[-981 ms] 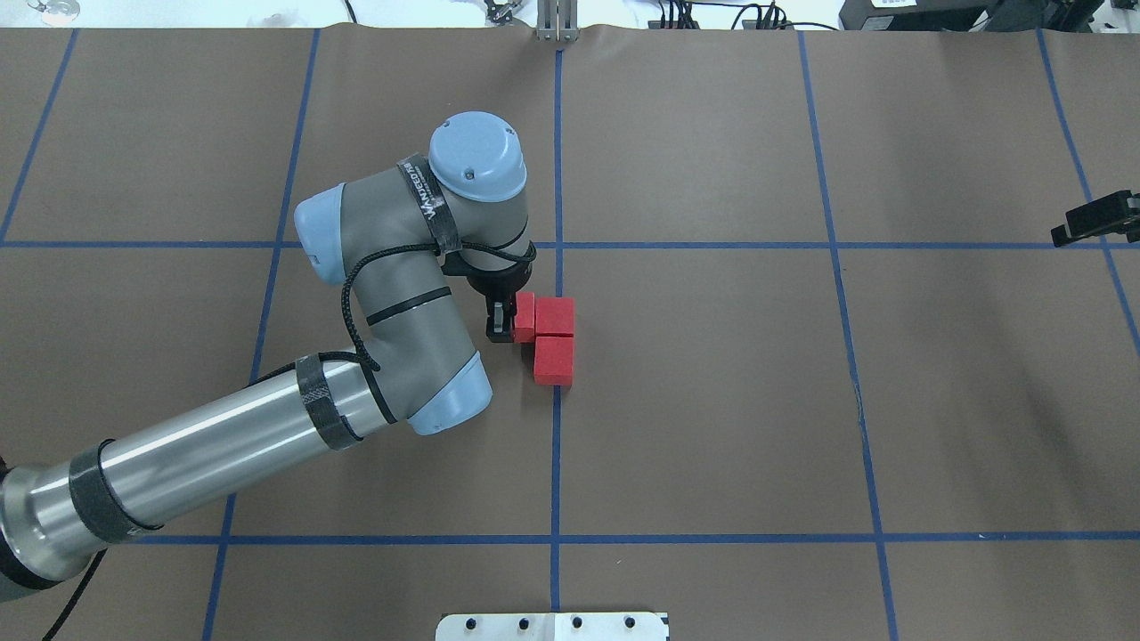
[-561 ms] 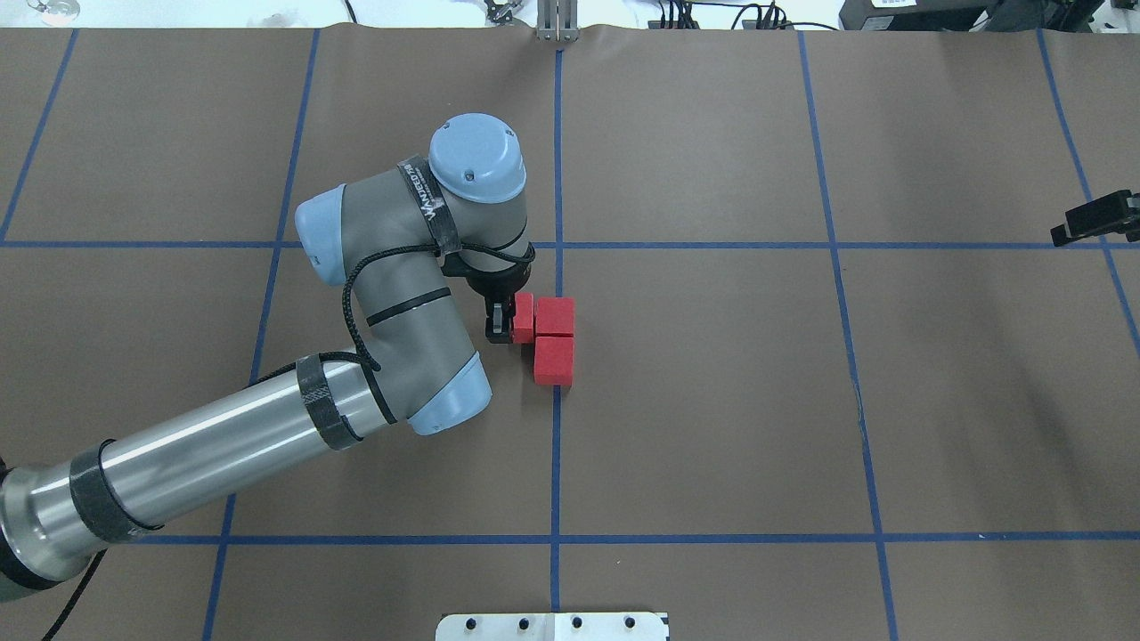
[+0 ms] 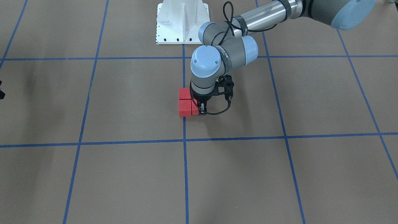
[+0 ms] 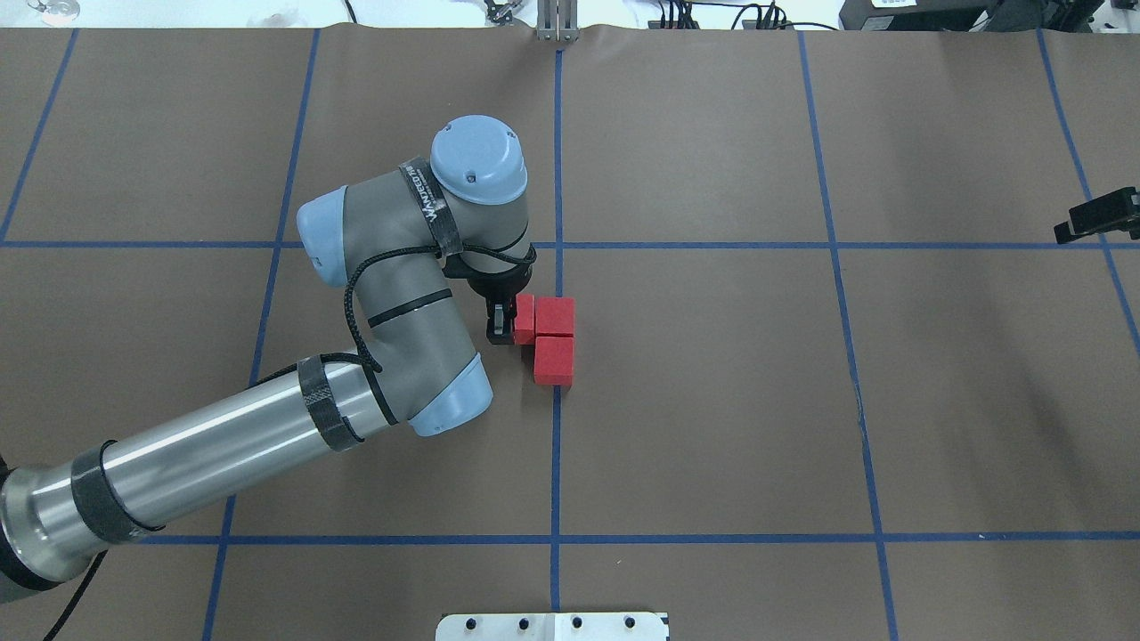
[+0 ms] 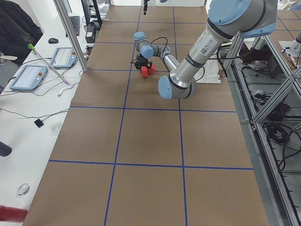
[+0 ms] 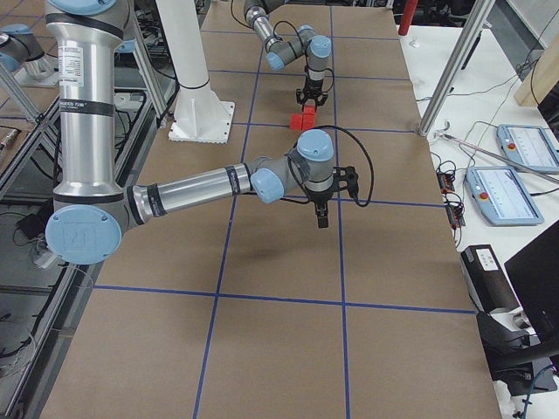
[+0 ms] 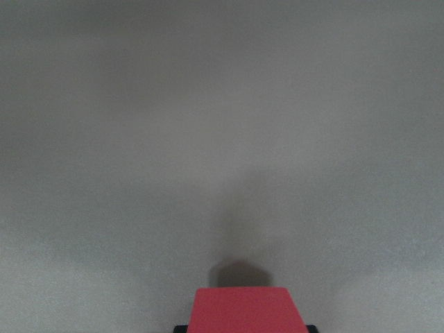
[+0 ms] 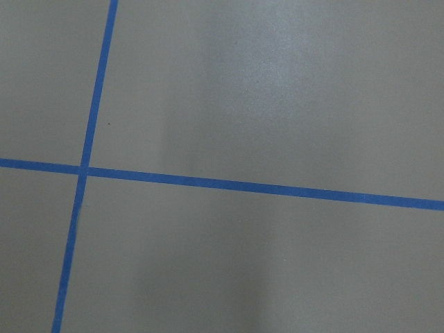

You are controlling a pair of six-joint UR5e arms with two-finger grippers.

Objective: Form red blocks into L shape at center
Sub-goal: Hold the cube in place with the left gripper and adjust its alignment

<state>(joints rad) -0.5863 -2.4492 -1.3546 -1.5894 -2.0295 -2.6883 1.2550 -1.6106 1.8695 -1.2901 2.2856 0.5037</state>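
Front-facing view: three red blocks (image 3: 184,107) meet on the table's (image 3: 124,174) central grid line. Two touch in a line, and the third block (image 3: 194,110), clamped in the left gripper (image 3: 199,109), sits against one's side. Overhead: the three cubes form an L. The right gripper (image 4: 1100,218) hangs well apart at the edge, and whether it is open or closed cannot be told. Side views: two arms, the blocks beneath the left wrist. Left wrist: one red block at the bottom edge. Right wrist: two crossing blue tape lines (image 8: 263,187).
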